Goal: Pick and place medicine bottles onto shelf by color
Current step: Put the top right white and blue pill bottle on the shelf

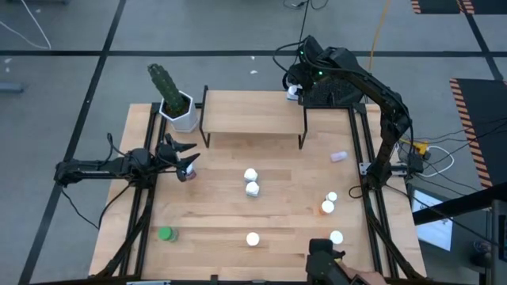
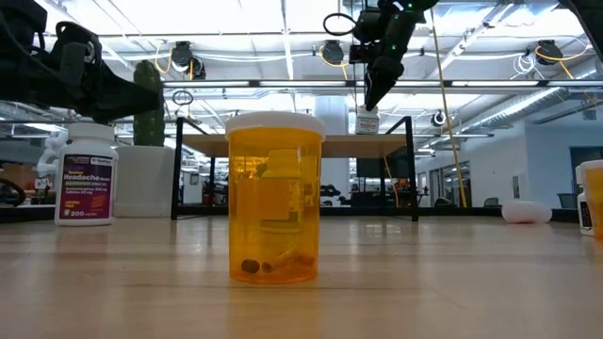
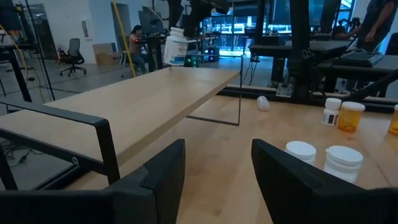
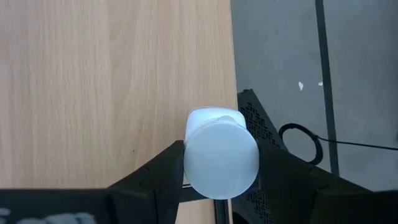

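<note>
The shelf (image 1: 253,111) stands at the table's far side. On its far right corner stands a white medicine bottle with a blue label (image 2: 367,121), and my right gripper (image 4: 221,165) is shut on its cap from above. My left gripper (image 1: 190,155) hovers open and level over the table's left side, pointing right, with nothing between its fingers (image 3: 217,168). A pinkish bottle (image 1: 188,172) stands just beside it. Several white-capped bottles stand about the table, an orange one (image 2: 273,198) nearest the low camera. My right gripper pinches the bottle's white cap (image 4: 221,155) between its two fingers, one on each side. The fingers come steeply from above. The bottle stands upright with its base on the shelf's top board, close to the right end (image 2: 367,135).
A white pot with a cactus (image 1: 181,111) stands left of the shelf. Two white caps (image 1: 251,181) sit mid-table, a green bottle (image 1: 165,233) near left, a pinkish one (image 1: 339,156) lying at the right, an orange one (image 1: 326,207) and others near right.
</note>
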You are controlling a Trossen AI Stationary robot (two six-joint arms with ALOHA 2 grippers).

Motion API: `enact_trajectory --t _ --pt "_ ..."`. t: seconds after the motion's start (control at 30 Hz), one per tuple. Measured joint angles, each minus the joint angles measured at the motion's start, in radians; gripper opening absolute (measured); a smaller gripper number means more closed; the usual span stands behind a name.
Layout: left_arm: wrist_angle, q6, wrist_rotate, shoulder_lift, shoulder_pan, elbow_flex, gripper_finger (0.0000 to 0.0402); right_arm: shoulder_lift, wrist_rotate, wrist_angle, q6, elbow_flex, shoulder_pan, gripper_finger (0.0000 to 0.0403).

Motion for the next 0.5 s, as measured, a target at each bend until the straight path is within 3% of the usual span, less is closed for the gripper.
enact_trajectory --t 0.5 --pt "0.0 0.003 0.0 0.0 0.0 0.0 0.0189 0.0 -0.035 -0.005 0.0 0.0 0.0 0.0186"
